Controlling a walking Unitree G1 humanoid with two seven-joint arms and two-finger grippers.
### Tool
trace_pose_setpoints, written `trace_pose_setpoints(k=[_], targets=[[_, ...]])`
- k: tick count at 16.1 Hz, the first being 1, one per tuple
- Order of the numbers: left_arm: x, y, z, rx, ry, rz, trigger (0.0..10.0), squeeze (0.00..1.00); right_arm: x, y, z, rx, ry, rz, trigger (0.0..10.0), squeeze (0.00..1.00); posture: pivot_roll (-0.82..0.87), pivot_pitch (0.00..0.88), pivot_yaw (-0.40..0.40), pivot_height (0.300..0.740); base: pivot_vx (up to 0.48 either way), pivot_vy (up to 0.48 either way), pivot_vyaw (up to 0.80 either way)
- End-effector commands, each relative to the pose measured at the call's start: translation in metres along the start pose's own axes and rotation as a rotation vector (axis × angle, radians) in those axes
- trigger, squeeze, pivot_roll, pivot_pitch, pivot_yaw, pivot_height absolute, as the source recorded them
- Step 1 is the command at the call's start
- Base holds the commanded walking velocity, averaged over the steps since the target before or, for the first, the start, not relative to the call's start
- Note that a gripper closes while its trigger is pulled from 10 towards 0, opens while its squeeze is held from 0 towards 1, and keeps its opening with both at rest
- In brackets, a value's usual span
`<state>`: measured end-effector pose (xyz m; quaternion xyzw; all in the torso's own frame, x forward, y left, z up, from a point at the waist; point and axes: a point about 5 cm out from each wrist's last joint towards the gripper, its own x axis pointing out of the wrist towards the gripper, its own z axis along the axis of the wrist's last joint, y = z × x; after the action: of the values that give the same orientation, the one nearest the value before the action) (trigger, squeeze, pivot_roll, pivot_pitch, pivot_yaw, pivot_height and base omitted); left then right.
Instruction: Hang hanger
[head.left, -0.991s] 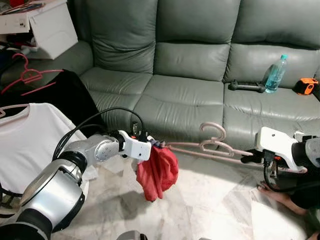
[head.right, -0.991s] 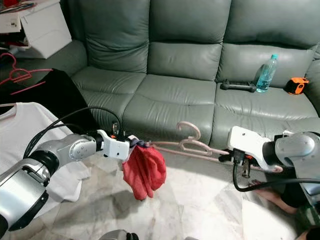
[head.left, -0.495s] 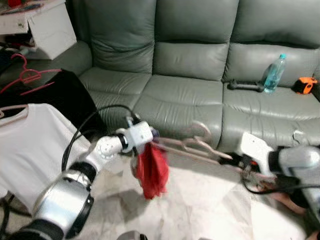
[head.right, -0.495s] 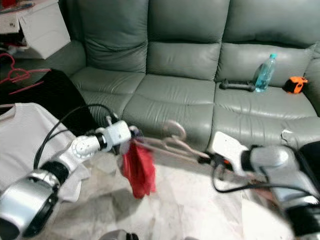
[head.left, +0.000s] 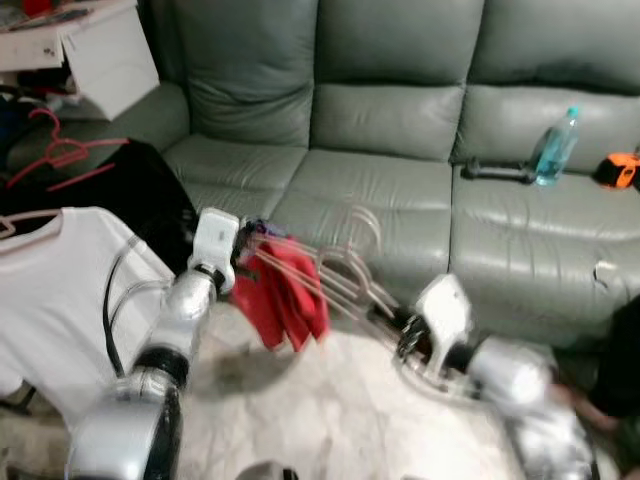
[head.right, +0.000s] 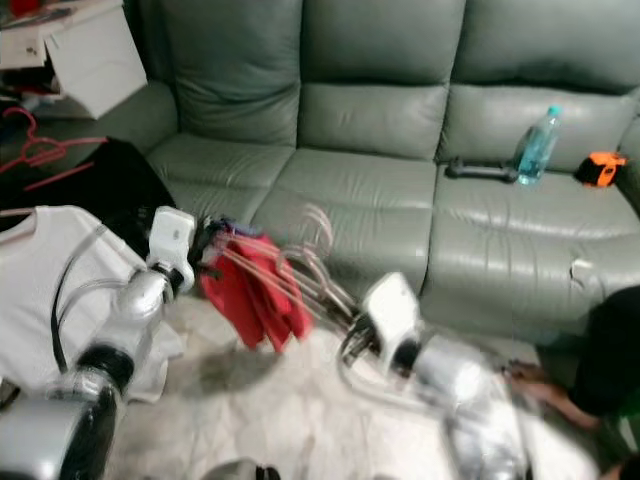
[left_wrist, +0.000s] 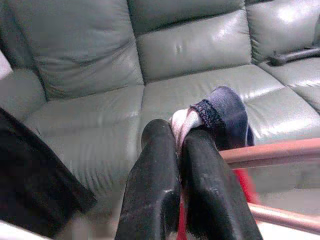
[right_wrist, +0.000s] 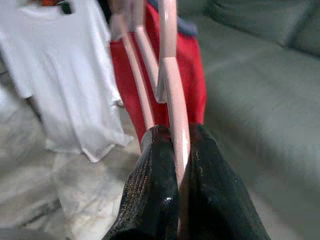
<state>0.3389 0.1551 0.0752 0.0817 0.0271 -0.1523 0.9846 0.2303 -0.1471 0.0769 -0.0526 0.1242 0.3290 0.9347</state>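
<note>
The left gripper (left_wrist: 181, 145) pinches one end of the pink hanger (head.left: 330, 275) and the red cloth (head.left: 285, 300) hanging on it, the right gripper (right_wrist: 175, 145) squeezes the other end at about four o'clock, low before the green sofa (head.left: 400, 130), with a white shirt (head.left: 60, 290) at nine o'clock.

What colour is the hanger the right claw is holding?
Pale pink hanger, clearest in the right wrist view.
</note>
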Motion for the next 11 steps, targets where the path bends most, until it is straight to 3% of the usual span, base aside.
trace_pose_setpoints(k=[1,4,5,7,8,9,10,11], targets=[[-0.007,-0.012,-0.012,0.005,0.031,-0.035,10.0,0.00,0.000,-0.001,0.032,-0.042,-0.175,-0.110,10.0,0.00,-0.08,0.000,0.096,0.740,0.000,0.000,0.00],[-0.020,-0.006,-0.019,-0.012,0.021,0.060,10.0,0.00,0.005,0.014,0.023,0.111,-0.193,-0.273,10.0,0.00,-0.06,0.000,0.076,0.740,0.000,0.000,0.00],[-0.017,-0.007,-0.014,0.024,0.009,0.047,10.0,0.00,0.010,0.017,0.023,0.083,-0.175,-0.249,10.0,0.00,-0.07,0.000,0.076,0.740,0.000,0.000,0.00],[-0.007,-0.013,0.002,0.158,-0.043,-0.046,10.0,0.00,0.014,0.024,0.009,0.079,-0.035,-0.066,10.0,0.00,-0.07,0.000,0.075,0.740,0.000,0.000,0.00],[-0.003,-0.017,0.010,0.212,-0.063,-0.096,10.0,0.00,0.011,0.025,0.003,0.028,0.017,0.015,10.0,0.00,-0.07,0.000,0.075,0.740,0.000,0.000,0.00],[-0.001,-0.018,0.012,0.237,-0.070,-0.117,10.0,0.00,0.011,0.025,0.002,0.034,0.040,0.038,10.0,0.00,-0.08,0.000,0.083,0.740,0.000,0.000,0.00],[0.001,-0.026,0.018,0.304,-0.085,-0.205,10.0,0.00,0.012,0.024,0.001,-0.027,0.084,0.113,10.0,0.00,-0.08,0.000,0.085,0.740,0.000,0.000,0.00],[0.003,-0.032,0.021,0.373,-0.098,-0.283,10.0,0.00,0.014,0.022,-0.001,-0.030,0.130,0.157,10.0,0.00,-0.09,0.000,0.099,0.740,0.000,0.000,0.00]])
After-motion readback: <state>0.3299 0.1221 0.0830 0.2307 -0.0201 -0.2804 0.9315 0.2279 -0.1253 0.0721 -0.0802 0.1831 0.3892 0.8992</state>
